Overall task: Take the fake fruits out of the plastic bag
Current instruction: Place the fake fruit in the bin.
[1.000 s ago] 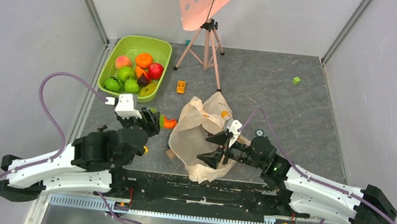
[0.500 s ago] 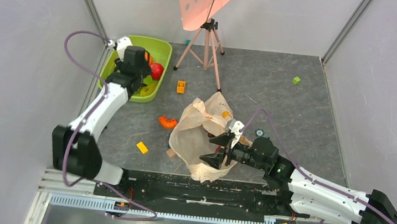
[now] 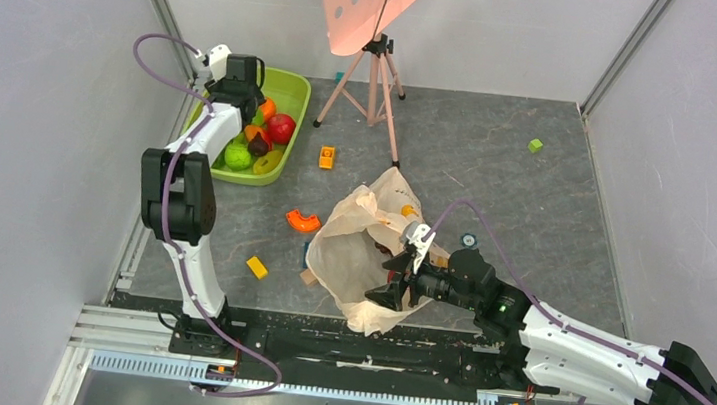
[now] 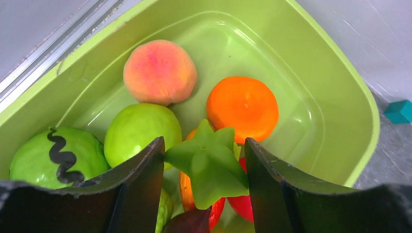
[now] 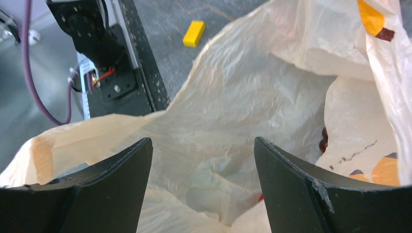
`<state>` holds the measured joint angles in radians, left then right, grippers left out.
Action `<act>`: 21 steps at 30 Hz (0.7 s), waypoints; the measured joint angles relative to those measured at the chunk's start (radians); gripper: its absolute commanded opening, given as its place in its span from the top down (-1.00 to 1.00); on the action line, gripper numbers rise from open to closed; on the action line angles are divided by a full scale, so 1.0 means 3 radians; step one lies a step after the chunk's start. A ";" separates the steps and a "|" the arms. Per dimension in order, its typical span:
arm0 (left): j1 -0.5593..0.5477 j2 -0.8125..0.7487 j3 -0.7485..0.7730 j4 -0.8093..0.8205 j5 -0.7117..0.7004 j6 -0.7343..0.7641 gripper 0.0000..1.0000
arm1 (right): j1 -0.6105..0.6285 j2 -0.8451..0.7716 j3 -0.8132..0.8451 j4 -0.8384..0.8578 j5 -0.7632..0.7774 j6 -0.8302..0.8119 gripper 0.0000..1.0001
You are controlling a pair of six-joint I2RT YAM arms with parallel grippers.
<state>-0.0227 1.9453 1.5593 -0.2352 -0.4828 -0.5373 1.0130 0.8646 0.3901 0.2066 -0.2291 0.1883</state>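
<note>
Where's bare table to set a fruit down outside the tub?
Bare: the far stretch between the tripod and the green block, and the table right of the plastic bag. Crowded: the tub, piled with fake fruits; toy pieces litter the strip between tub and bag.

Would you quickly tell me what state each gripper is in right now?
Left gripper: closed on the green star fruit, over the green tub.
Right gripper: open, empty, at the plastic bag.

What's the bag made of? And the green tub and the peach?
Bag: thin plastic film, it seems; it crinkles and light shows through. Tub: hard, smooth plastic with a soft shine. Peach: probably plastic, though its matt, velvety skin leaves that open.
</note>
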 measured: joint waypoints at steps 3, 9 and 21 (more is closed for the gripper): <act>0.0020 0.0149 0.0100 0.0019 -0.0095 0.0025 0.05 | 0.0000 -0.0013 0.0001 -0.0164 -0.0001 -0.0041 -0.62; 0.0029 0.0482 0.0498 -0.0086 -0.0264 0.0130 -0.61 | 0.0000 -0.0050 0.0001 -0.0322 -0.0003 -0.0083 -0.62; 0.0051 0.0549 0.0635 -0.0379 -0.0203 0.0235 -0.99 | 0.0014 -0.0024 0.0168 -0.0497 0.0008 -0.0184 -0.60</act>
<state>-0.0074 2.1101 1.7496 -0.3489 -0.5438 -0.4667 1.0172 0.8574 0.4404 0.0574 -0.2268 0.1329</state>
